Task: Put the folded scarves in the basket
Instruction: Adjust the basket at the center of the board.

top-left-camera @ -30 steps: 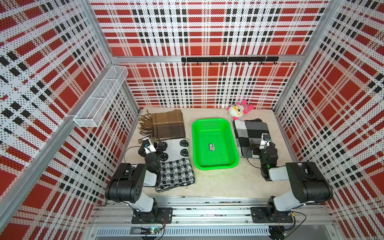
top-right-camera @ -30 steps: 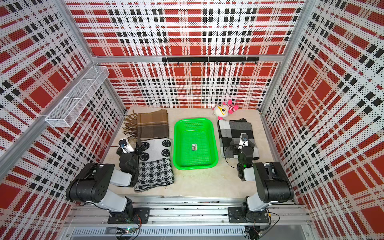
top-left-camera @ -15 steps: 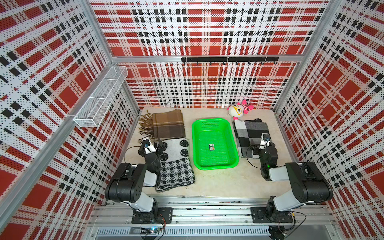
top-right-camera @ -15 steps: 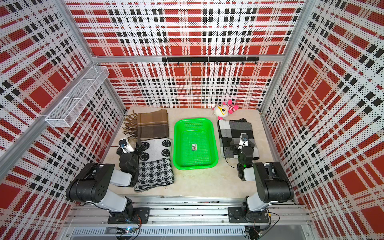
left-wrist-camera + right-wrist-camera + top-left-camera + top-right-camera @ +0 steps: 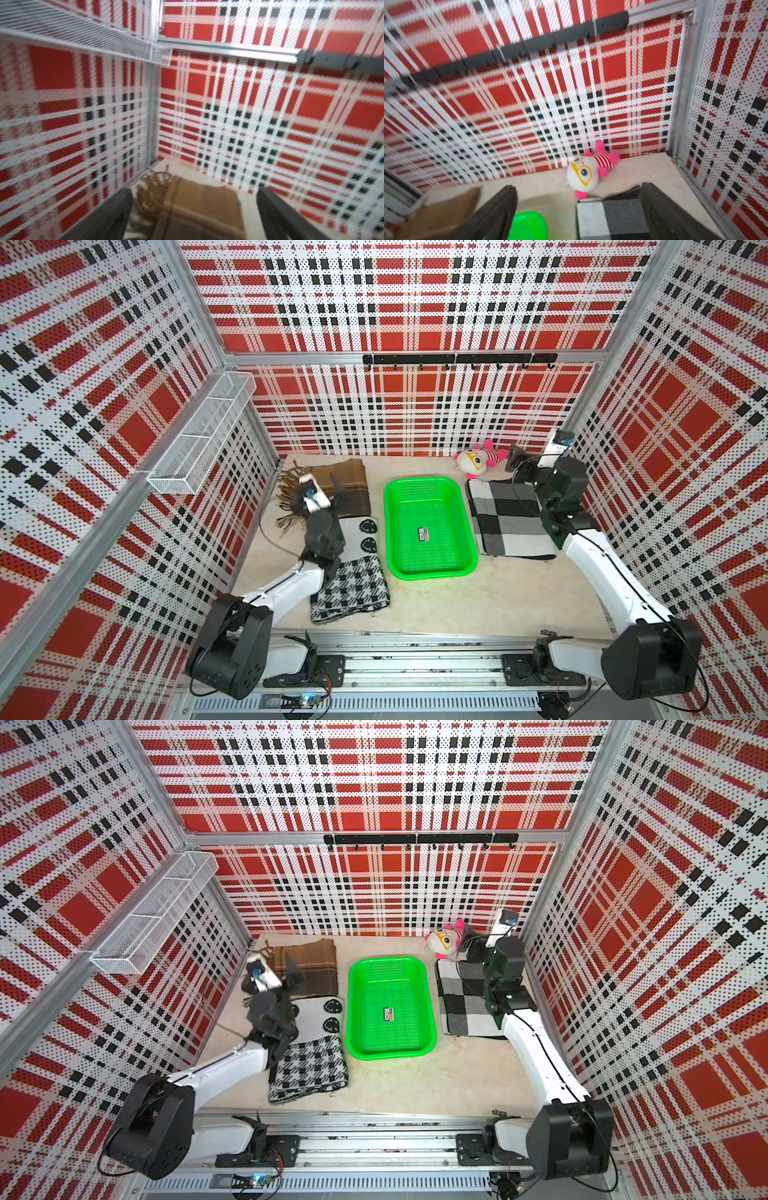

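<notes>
I see basket (image 5: 432, 556) middle of desk (image 5: 478, 601), well apart from 2 jaws. Left jaws spread wide over brown scarf (image 5: 349, 477), gripping nothing. Right jaws wide, above grey checked scarf (image 5: 507, 522) near plush toy (image 5: 473, 462), empty.

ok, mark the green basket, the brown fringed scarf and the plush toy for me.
green basket (image 5: 428, 506): in a top view, on its bare perforated floor.
brown fringed scarf (image 5: 355, 479): in a top view, on the folded body, away from the fringe.
plush toy (image 5: 581, 176): right wrist view, on its white head.
</notes>
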`<action>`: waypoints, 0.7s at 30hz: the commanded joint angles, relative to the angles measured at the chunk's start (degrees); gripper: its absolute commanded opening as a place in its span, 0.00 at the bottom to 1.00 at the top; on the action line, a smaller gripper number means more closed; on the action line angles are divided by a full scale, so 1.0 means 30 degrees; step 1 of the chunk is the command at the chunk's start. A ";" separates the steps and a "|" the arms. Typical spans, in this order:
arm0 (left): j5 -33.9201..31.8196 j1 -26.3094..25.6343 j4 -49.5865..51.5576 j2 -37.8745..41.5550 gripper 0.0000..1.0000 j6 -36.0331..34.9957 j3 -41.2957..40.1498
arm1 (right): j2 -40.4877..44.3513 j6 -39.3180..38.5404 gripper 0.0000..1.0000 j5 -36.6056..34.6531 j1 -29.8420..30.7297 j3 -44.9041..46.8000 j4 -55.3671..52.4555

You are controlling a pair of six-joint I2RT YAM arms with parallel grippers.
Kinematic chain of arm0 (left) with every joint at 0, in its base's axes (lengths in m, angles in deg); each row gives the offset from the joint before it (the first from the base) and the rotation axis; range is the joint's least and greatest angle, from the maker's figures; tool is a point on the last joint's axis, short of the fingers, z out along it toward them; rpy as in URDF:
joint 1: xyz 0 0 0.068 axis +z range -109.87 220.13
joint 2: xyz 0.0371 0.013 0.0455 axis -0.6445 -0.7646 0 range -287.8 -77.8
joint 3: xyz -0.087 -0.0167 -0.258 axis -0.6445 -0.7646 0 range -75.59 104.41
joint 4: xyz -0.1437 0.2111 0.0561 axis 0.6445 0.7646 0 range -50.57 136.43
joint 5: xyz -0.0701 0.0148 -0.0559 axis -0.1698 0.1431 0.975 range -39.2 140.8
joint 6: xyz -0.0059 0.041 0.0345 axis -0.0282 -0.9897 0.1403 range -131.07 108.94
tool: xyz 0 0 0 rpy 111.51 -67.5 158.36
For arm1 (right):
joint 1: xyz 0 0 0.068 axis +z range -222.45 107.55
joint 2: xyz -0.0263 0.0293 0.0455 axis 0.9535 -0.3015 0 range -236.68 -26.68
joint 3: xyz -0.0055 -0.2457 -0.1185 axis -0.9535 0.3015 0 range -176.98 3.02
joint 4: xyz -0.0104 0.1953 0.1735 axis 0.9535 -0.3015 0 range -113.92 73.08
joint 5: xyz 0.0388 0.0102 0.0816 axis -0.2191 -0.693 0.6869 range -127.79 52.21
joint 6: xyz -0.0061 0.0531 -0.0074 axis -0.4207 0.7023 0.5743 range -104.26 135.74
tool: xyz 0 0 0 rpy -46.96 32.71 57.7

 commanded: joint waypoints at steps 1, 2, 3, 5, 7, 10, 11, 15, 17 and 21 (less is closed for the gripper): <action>0.8802 0.3135 0.9773 -0.0233 0.99 0.7864 0.4027 | -0.0606 0.6641 1.00 0.1880 -0.1351 -0.0090 -0.6602; 1.2499 0.4588 0.9634 -0.0886 0.99 0.9821 0.4300 | -0.0742 0.6338 1.00 0.4242 -0.1871 0.0382 -0.5787; 1.4357 0.5289 1.0078 -0.1506 1.00 1.0996 0.4668 | -0.0784 0.6102 1.00 0.4365 -0.1833 0.0413 -0.6055; 1.4270 0.4869 1.2753 -0.2185 0.96 1.0527 0.5783 | -0.0063 0.5146 1.00 0.1238 -0.0360 0.0288 -0.7560; 1.2482 0.3287 1.4681 -0.2154 0.96 0.9042 0.6080 | 0.0633 0.4406 1.00 -0.1287 0.1217 0.0397 -0.8476; 1.1340 0.1556 1.6489 -0.2533 0.93 0.8416 0.6010 | 0.0500 0.5051 0.93 -0.1555 0.2429 0.0627 -1.0360; 1.1209 0.0719 1.6675 -0.2770 0.92 0.8325 0.5934 | 0.0344 0.5256 0.90 -0.1513 0.2837 0.0778 -1.0823; 1.0070 -0.1792 1.8163 -0.4962 0.82 0.8101 0.7297 | -0.0350 0.5791 0.75 -0.1667 0.5589 0.1710 -1.1635; 1.0082 -0.2698 1.8906 -0.6196 0.74 0.8774 0.8158 | -0.0826 0.5910 0.75 -0.2160 0.6851 0.1749 -1.1894; 0.9374 -0.4638 1.9371 -0.7644 0.68 1.0399 0.8750 | -0.1838 0.5140 0.71 -0.1890 0.7068 0.1190 -1.1910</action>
